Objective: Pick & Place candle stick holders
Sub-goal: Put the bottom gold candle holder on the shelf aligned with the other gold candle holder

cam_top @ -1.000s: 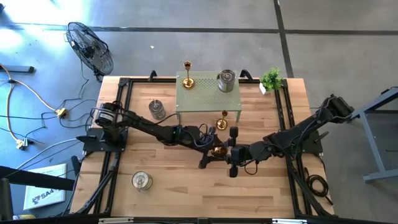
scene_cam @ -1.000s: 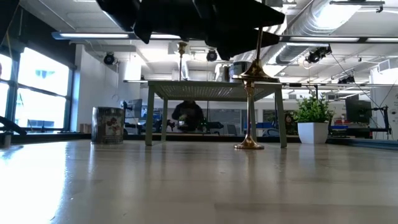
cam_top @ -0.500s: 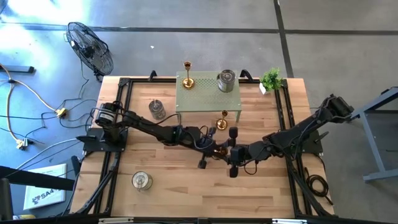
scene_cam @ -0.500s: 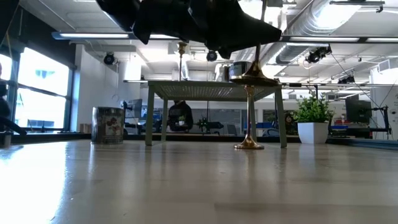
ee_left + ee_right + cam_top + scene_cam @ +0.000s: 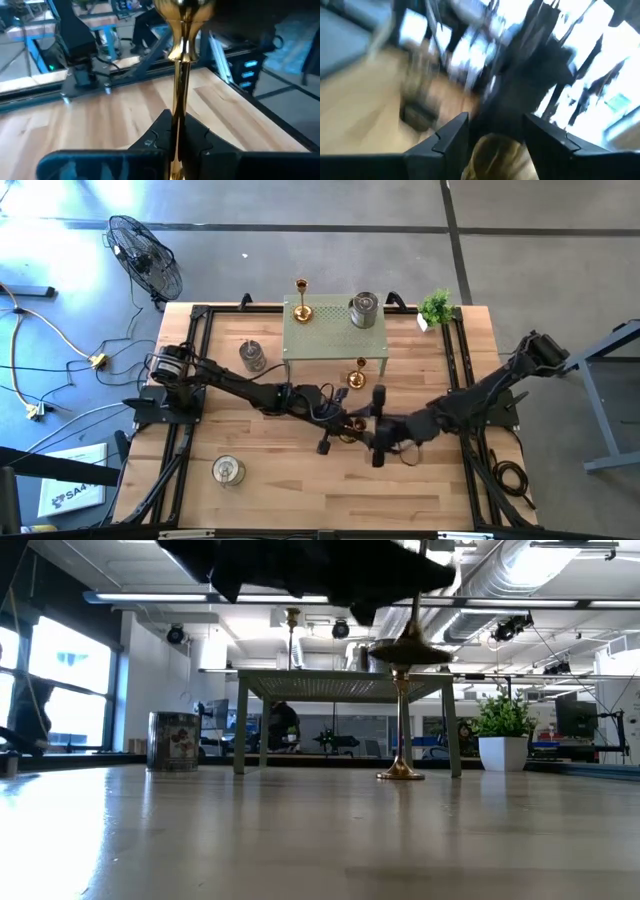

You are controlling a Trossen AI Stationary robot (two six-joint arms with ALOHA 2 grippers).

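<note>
Fingers (image 5: 150, 145) of left gripper (image 5: 176, 142) pinch shiny gold stem (image 5: 180, 90).

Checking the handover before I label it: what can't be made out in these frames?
- Held gold candle stick holder: top and base cut off in left wrist view; left gripper shut on its stem.
- Same holder, high view: mostly covered by both arms.
- Right gripper: right wrist view is motion-blurred; a gold shape sits between the fingers, contact unclear.
- Low view: both grippers cut off by the upper edge.

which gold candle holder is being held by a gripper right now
The gold holder over mid-table, stem clamped in the left gripper; the other two gold ones stand free.
</note>
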